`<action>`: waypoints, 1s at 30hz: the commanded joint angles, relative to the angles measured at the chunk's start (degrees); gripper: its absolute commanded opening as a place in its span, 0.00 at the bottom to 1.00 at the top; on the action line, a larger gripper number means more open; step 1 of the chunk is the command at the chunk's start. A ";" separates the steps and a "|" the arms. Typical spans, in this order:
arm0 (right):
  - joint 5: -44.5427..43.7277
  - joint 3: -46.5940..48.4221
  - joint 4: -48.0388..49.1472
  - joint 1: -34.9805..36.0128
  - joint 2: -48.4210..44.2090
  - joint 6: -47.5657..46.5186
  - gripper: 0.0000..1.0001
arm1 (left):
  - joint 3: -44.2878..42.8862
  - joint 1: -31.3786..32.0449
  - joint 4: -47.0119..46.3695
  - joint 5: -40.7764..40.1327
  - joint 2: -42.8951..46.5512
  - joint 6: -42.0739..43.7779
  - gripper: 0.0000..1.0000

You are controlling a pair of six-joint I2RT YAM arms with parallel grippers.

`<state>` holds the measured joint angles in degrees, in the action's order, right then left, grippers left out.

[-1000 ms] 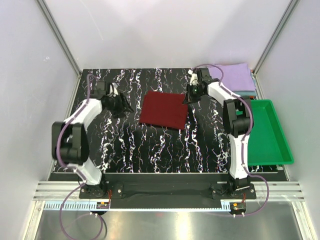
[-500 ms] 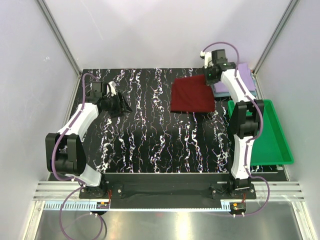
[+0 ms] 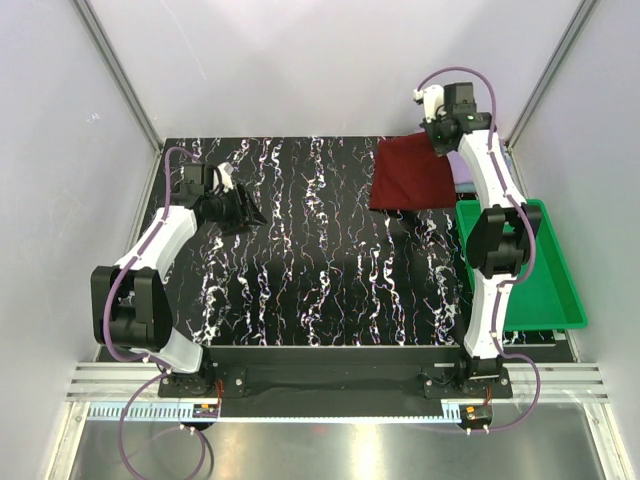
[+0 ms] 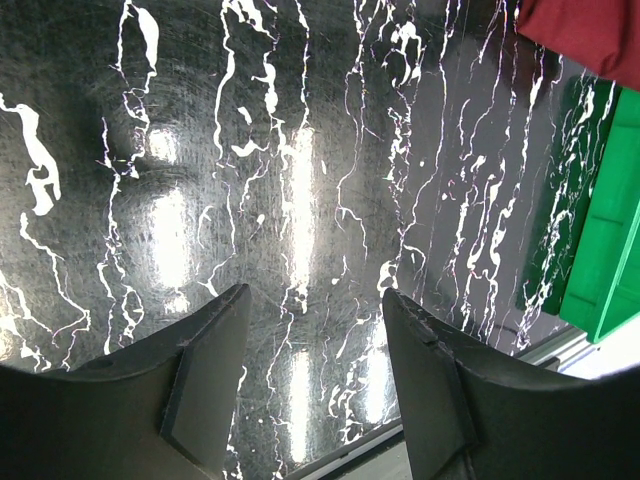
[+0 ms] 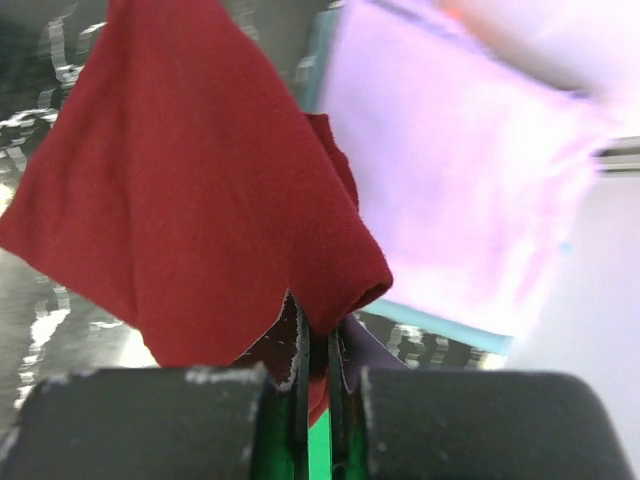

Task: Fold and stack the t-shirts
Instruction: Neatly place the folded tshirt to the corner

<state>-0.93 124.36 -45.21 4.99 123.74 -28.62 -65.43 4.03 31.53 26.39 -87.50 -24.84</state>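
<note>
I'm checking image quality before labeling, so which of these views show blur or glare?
Right wrist view: the lavender shirt is blurred and washed out, the maroon shirt fairly sharp. Left wrist view: bright glare patches on the glossy table. Top view: evenly lit and sharp.

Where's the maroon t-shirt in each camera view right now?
Top external: maroon t-shirt at the far right, held by the right gripper.
Left wrist: only a corner, top right.
Right wrist: left and centre, pinched in the gripper.
Shared landmark: green tray, seen in the top and left wrist views.
</note>
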 commanded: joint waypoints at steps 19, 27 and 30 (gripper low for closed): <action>3.12 21.11 1.97 -7.72 3.61 -6.27 0.00 | -0.31 0.10 -1.82 1.64 1.99 1.20 0.61; 3.48 22.25 2.58 -9.30 6.16 -5.57 0.00 | -0.31 0.10 -2.17 1.91 1.99 0.94 0.61; 2.86 22.86 3.29 -9.56 7.04 -5.74 0.00 | -0.14 0.10 -2.52 2.00 1.99 0.85 0.61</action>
<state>1.61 145.32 -47.44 -3.92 130.56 -34.26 -65.41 4.03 31.33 26.81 -87.48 -24.45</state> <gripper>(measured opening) 0.047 0.613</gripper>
